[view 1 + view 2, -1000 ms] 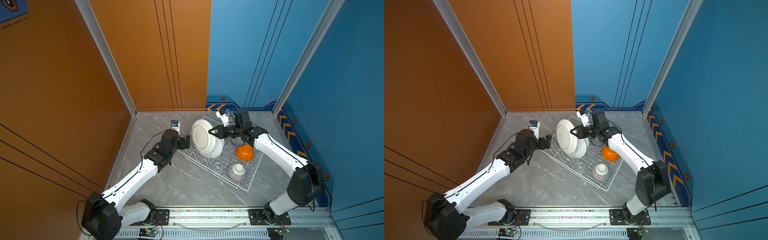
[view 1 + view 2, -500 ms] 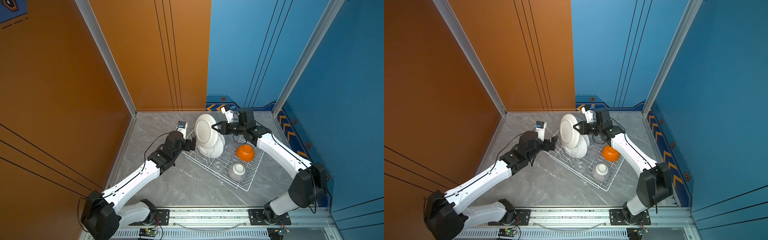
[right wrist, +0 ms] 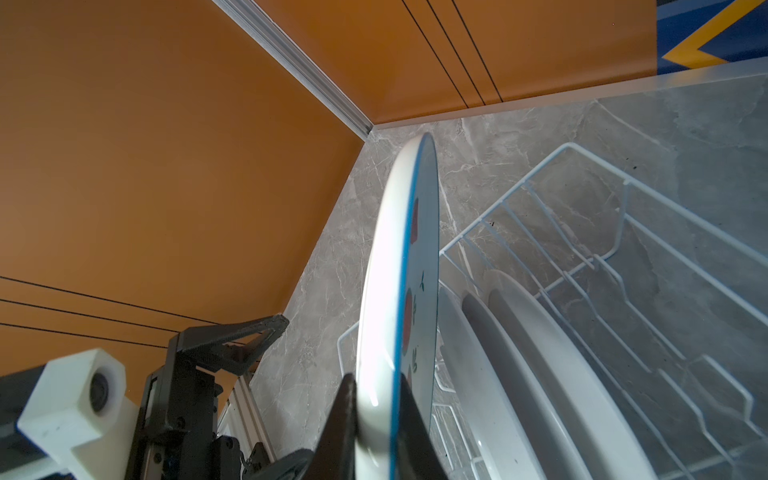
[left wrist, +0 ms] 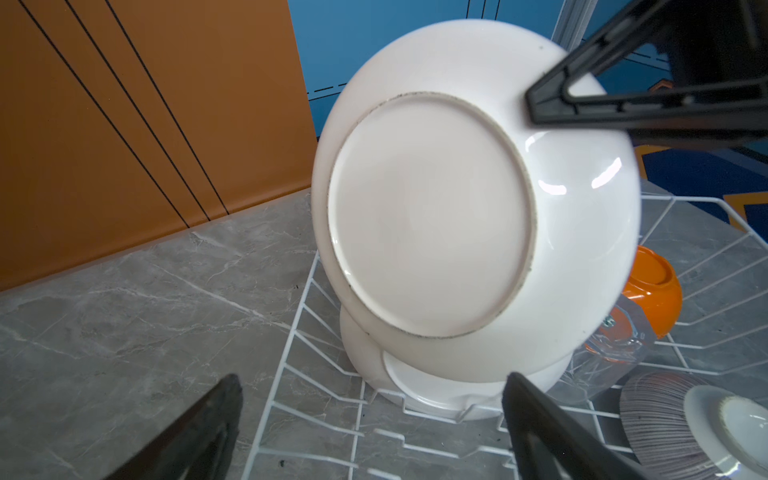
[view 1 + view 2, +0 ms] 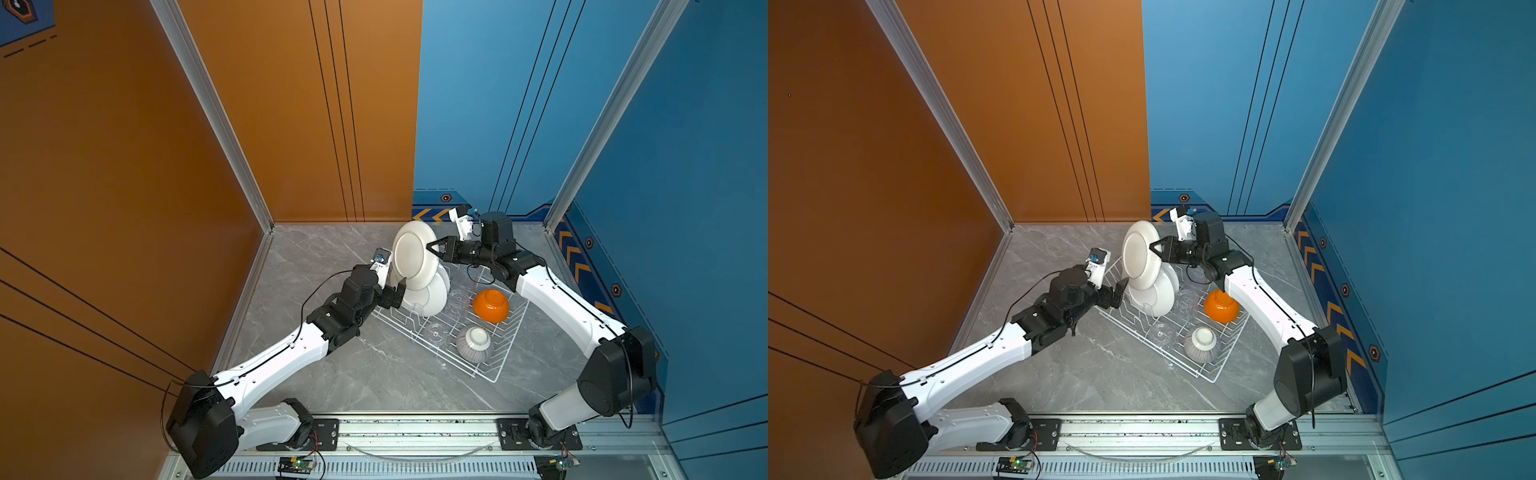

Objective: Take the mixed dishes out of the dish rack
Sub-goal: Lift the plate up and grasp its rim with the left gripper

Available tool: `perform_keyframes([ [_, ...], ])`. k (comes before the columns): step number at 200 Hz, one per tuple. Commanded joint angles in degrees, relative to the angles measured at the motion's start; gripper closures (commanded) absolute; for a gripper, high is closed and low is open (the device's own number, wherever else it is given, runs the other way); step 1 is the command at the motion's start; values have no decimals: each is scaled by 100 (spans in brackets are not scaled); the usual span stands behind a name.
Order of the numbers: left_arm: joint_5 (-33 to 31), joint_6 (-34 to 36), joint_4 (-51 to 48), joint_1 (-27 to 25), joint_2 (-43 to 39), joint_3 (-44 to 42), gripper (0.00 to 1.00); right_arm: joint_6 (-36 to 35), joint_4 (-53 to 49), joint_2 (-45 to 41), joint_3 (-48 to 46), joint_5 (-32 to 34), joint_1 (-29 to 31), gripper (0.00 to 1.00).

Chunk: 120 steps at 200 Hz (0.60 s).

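The right tool is clamped thin on the rim of a plate, holding it on edge above the far-left end of the rack. The grip at the rim makes sense: plates stand upright between prongs, so only the top edge is open to a pinch, and keeping the plate vertical lets it rise straight out. The right wrist view shows its printed face turned toward the rack and its white back toward the left arm.

The left tool holds nothing and is spread wide. It is level with the plate's lower edge and close to its back. I judge it is set up to take the plate, since the bare desk lies on its side.

At least one more plate stands in the prongs just below. The orange bowl, striped bowl and a tumbler sit upside down in the rack, toward its near-right end.

A pinch this narrow could let the plate swing.
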Motion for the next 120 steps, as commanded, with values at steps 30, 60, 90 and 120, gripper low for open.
perform_keyframes([
  [30, -659, 1198, 1271, -637, 99, -297, 2, 162, 317, -550, 417, 762, -187, 100],
  [60, -1015, 1429, 1848, -848, 270, -354, 2, 368, 302, -634, 494, 741, -144, 100],
  [90, -1022, 1768, 2494, -1032, 515, -382, 2, 410, 177, -805, 495, 961, -49, 100],
  [120, -1345, 2216, 3126, -1290, 920, -240, 2, 457, 130, -960, 395, 1167, 12, 100],
])
